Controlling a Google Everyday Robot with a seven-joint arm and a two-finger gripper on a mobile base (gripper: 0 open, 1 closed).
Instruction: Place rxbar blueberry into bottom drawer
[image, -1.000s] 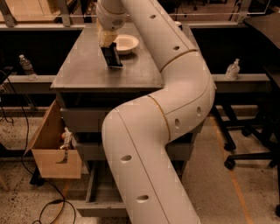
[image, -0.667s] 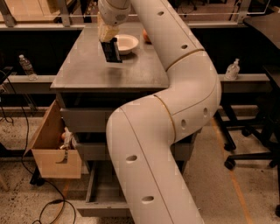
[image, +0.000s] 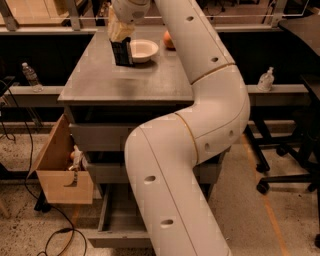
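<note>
My gripper (image: 120, 41) is over the back of the grey cabinet top (image: 130, 80), just left of a white bowl. It is shut on the rxbar blueberry (image: 122, 53), a dark flat bar that hangs upright under the pale fingers (image: 118, 31), close above the top. The bottom drawer (image: 116, 222) is pulled open at floor level, a shallow grey tray. My white arm covers its right part, and the knob is hidden.
A white bowl (image: 144, 49) and an orange fruit (image: 168, 39) sit on the cabinet top. A tan cardboard box (image: 62, 172) hangs open at the cabinet's left. A water bottle (image: 30, 76) stands at left and a pump bottle (image: 266, 79) at right. Chair legs (image: 285, 175) stand at right.
The gripper with the bar has moved a little up. The arm has shifted to the right.
</note>
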